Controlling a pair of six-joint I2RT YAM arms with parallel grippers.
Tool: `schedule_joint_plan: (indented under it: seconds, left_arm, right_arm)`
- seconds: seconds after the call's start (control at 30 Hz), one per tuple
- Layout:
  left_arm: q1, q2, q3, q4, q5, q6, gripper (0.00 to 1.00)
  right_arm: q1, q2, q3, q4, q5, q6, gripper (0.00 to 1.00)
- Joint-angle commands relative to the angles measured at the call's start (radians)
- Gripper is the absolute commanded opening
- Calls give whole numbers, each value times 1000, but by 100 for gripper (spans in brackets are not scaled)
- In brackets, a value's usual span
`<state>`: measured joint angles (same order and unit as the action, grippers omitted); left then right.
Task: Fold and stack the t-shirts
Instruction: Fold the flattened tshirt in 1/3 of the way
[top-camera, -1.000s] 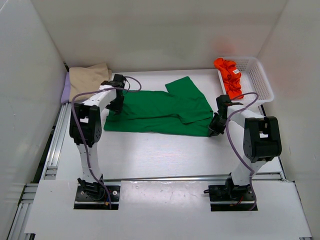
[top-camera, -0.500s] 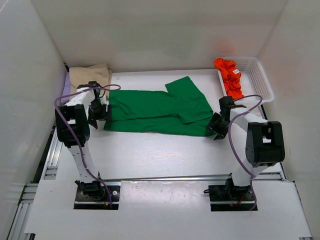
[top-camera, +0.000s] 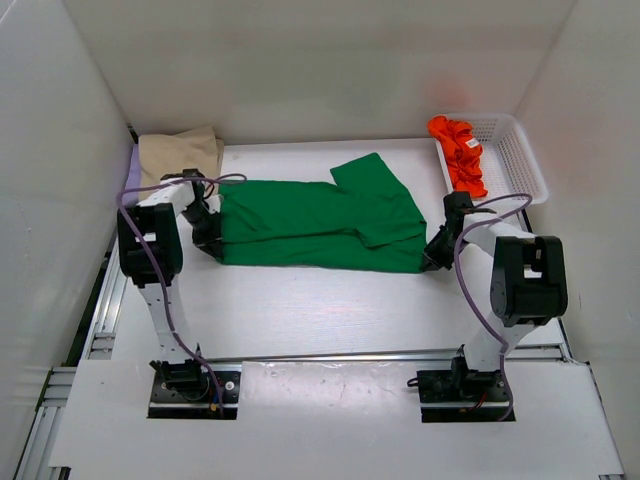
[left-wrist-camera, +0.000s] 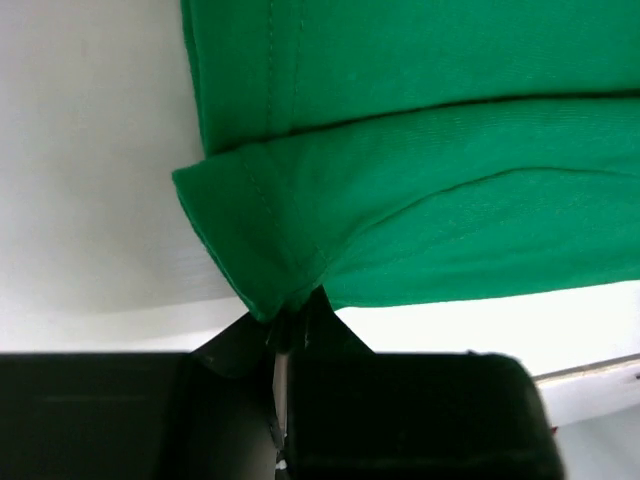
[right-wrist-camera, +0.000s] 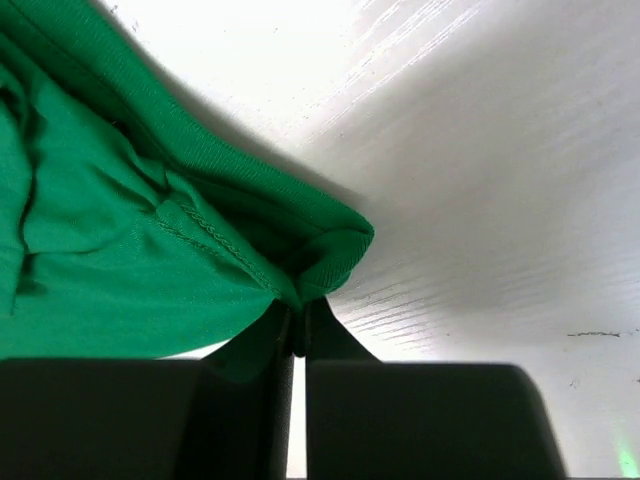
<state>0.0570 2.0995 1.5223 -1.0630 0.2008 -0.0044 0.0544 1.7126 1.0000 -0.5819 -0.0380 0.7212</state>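
The green t-shirt lies lengthwise across the middle of the table, partly folded, with 1 sleeve jutting from its far edge. Beyond it, at the far left, the beige t-shirt sits folded on the lilac t-shirt, so 2 look done. At the far right the orange-red t-shirt hangs crumpled over the basket, unfolded. Both arms reach low: the left gripper is pinched on the green t-shirt's near left corner, and the right gripper on its near right corner.
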Motion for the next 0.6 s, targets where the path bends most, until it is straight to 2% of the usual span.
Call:
schedule_joint_plan:
  seconds: [0.0,0.2,0.27,0.4,0.43,0.57]
  left_arm:
    - [30,-59,-51,3,-6,4,10]
    - [52,-287,-289,-38,-107,4,10]
    - [52,-377,-386,-57,-147,4,14]
    - [52,-492,-517,-89,-216,4,50]
    - [52,-509,-537,-89,-322,4,59]
    - [-46,-643,-590,44,-570,4,67]
  right_arm:
    - [-11,-28,-41,5,40,23,0]
    - [-21,-322,-272,-88,27,82,0]
    - [-21,-428,-329,-119,36,98,0]
    - [-21,-550,-435,-156,23,112,0]
    - [-21,-559,-448,-156,12,112,0]
    - [-21,-559,-468,-136,-17,92,0]
